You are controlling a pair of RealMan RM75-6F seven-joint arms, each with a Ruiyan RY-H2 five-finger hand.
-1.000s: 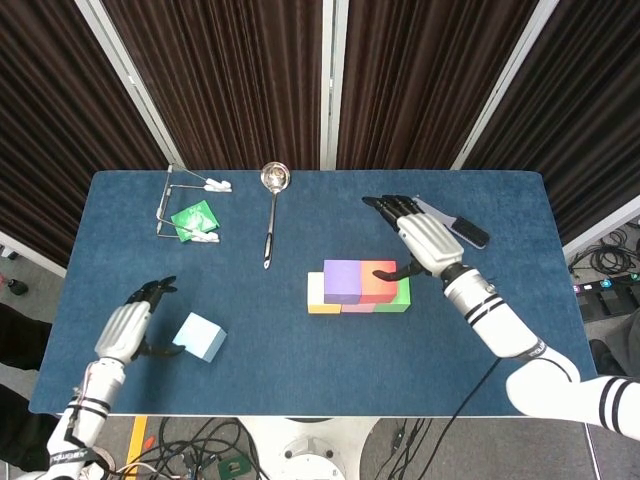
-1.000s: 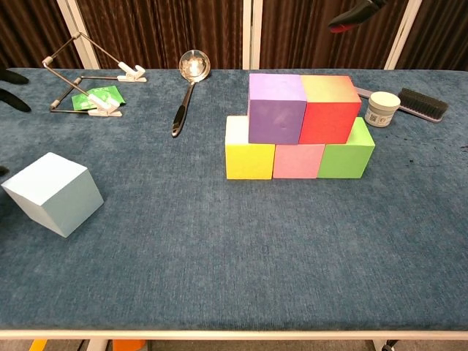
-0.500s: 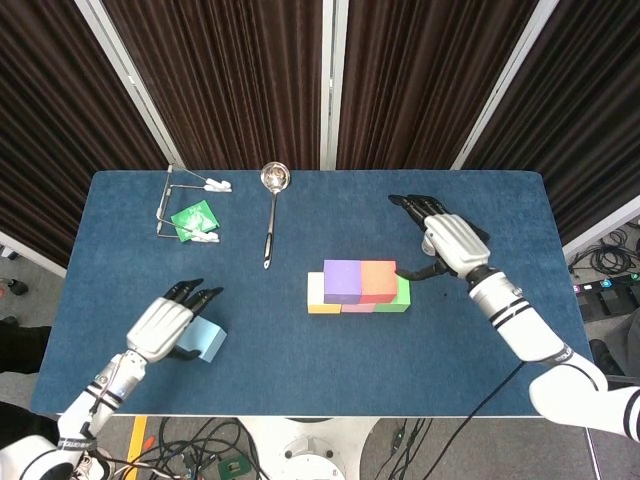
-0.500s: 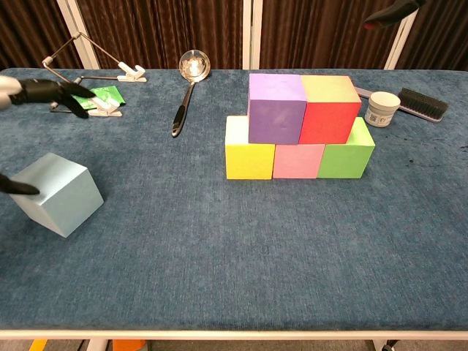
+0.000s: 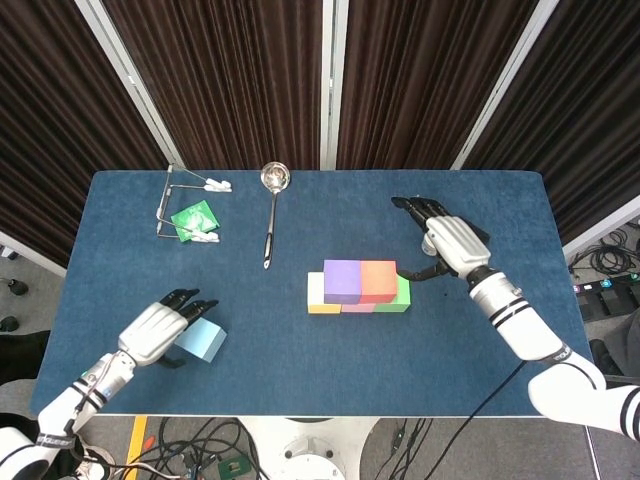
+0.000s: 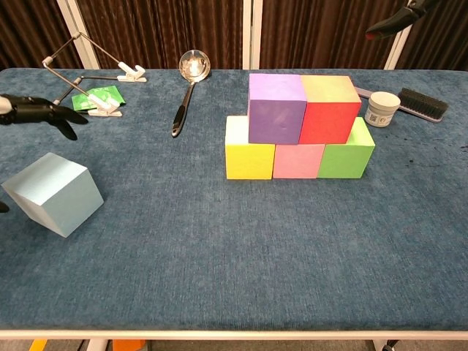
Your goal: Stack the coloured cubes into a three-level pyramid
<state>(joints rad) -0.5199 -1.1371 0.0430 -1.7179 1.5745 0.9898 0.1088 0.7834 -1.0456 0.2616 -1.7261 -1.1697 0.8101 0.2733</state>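
A two-level stack stands mid-table. Its bottom row is a yellow cube (image 6: 248,153), a pink cube (image 6: 298,161) and a green cube (image 6: 347,153). On them sit a purple cube (image 6: 276,108) and a red cube (image 6: 329,110). A light blue cube (image 6: 55,194) lies alone at the front left, also seen as the light blue cube (image 5: 207,342) from above. My left hand (image 5: 158,330) hovers at its left side, fingers apart, holding nothing. My right hand (image 5: 450,240) hangs open just right of the stack, apart from it.
A ladle (image 6: 186,80) lies behind the stack to the left. A wire rack (image 5: 185,210) with clips and a green packet sits at the back left. A white jar (image 6: 382,107) and a black brush (image 6: 424,102) stand at the back right.
My right hand has drawn back to the right, away from the red cube. My left hand swung in over the light blue cube's left side, then eased back slightly.
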